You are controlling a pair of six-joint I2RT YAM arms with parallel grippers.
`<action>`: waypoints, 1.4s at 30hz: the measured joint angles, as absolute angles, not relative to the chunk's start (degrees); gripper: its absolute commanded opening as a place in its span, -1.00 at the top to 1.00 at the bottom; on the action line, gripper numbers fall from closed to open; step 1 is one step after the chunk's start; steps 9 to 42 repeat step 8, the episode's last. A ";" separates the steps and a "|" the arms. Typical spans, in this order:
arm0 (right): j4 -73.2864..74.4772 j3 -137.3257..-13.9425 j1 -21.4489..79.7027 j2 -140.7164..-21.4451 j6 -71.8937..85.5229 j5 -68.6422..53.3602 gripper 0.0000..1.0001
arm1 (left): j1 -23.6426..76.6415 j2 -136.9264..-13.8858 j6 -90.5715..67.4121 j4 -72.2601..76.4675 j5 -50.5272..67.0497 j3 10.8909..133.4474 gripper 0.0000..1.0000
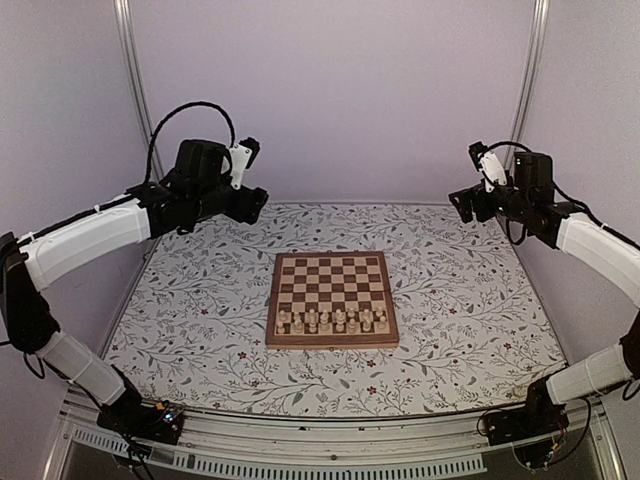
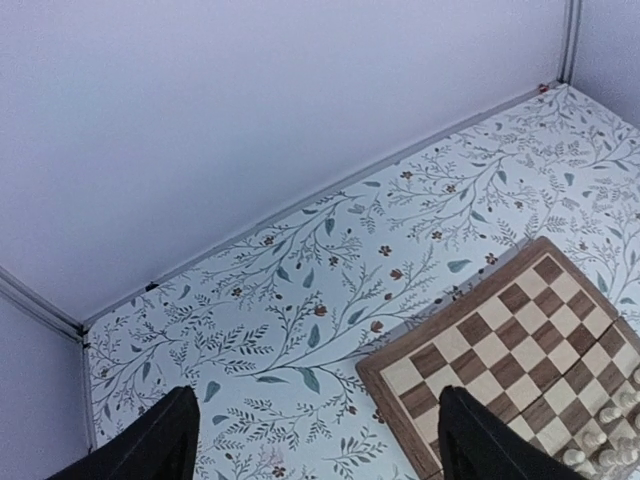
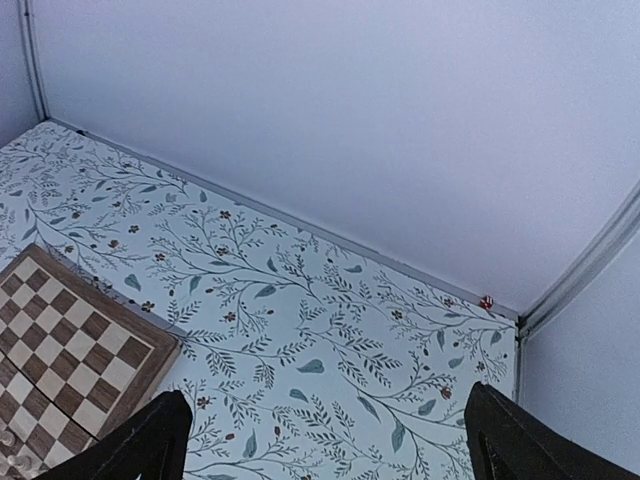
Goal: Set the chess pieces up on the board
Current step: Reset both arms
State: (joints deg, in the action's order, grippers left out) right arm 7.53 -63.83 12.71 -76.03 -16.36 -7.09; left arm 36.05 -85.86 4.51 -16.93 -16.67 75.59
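Nearest to my bases, the floral table cover (image 1: 180,320) runs out to the board (image 1: 332,297), which lies flat in the middle of the table. Along its near edge stand the chess pieces (image 1: 332,321), upright in two tight rows, close beside one another; I cannot count them surely from above.

Both my grippers hang high and well apart from the board, out over the far corners of the table. My left gripper (image 1: 252,205) is spread wide: in its wrist view the two dark fingers (image 2: 150,445) sit at the bottom of the picture with cover and a corner of the board between them, and the rest of the board sits off to the lower right, behind and past the right-hand finger. My right gripper (image 1: 465,203) is just as wide and holds nothing; from its wrist the board's corner lies to the lower left, beyond the left-hand finger (image 3: 140,445).

Farthest off is the plain pale back wall (image 1: 340,100).
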 measured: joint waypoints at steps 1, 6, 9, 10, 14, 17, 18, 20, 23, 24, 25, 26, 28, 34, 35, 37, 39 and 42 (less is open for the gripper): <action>6.55 -61.91 12.69 -75.31 -15.79 -5.02 -0.98 | 35.44 -85.25 4.29 -15.31 -17.19 74.54 -0.77; 2.31 -54.74 12.16 -70.50 -13.76 1.52 -0.98 | 33.58 -84.20 3.97 -8.64 -18.85 68.03 -0.82; 0.73 -54.11 11.92 -69.95 -13.43 1.87 -0.98 | 32.95 -83.74 3.33 -7.33 -18.72 65.12 -0.86; 0.73 -54.11 11.92 -69.95 -13.43 1.87 -0.98 | 32.95 -83.74 3.33 -7.33 -18.72 65.12 -0.86; 0.73 -54.11 11.92 -69.95 -13.43 1.87 -0.98 | 32.95 -83.74 3.33 -7.33 -18.72 65.12 -0.86; 0.73 -54.11 11.92 -69.95 -13.43 1.87 -0.98 | 32.95 -83.74 3.33 -7.33 -18.72 65.12 -0.86; 0.73 -54.11 11.92 -69.95 -13.43 1.87 -0.98 | 32.95 -83.74 3.33 -7.33 -18.72 65.12 -0.86; 0.73 -54.11 11.92 -69.95 -13.43 1.87 -0.98 | 32.95 -83.74 3.33 -7.33 -18.72 65.12 -0.86; 0.73 -54.11 11.92 -69.95 -13.43 1.87 -0.98 | 32.95 -83.74 3.33 -7.33 -18.72 65.12 -0.86; 0.73 -54.11 11.92 -69.95 -13.43 1.87 -0.98 | 32.95 -83.74 3.33 -7.33 -18.72 65.12 -0.86; 0.73 -54.11 11.92 -69.95 -13.43 1.87 -0.98 | 32.95 -83.74 3.33 -7.33 -18.72 65.12 -0.86; 0.73 -54.11 11.92 -69.95 -13.43 1.87 -0.98 | 32.95 -83.74 3.33 -7.33 -18.72 65.12 -0.86; 0.73 -54.11 11.92 -69.95 -13.43 1.87 -0.98 | 32.95 -83.74 3.33 -7.33 -18.72 65.12 -0.86; 0.73 -54.11 11.92 -69.95 -13.43 1.87 -0.98 | 32.95 -83.74 3.33 -7.33 -18.72 65.12 -0.86; 0.73 -54.11 11.92 -69.95 -13.43 1.87 -0.98 | 32.95 -83.74 3.33 -7.33 -18.72 65.12 -0.86; 0.73 -54.11 11.92 -69.95 -13.43 1.87 -0.98 | 32.95 -83.74 3.33 -7.33 -18.72 65.12 -0.86; 0.73 -54.11 11.92 -69.95 -13.43 1.87 -0.98 | 32.95 -83.74 3.33 -7.33 -18.72 65.12 -0.86; 0.73 -54.11 11.92 -69.95 -13.43 1.87 -0.98 | 32.95 -83.74 3.33 -7.33 -18.72 65.12 -0.86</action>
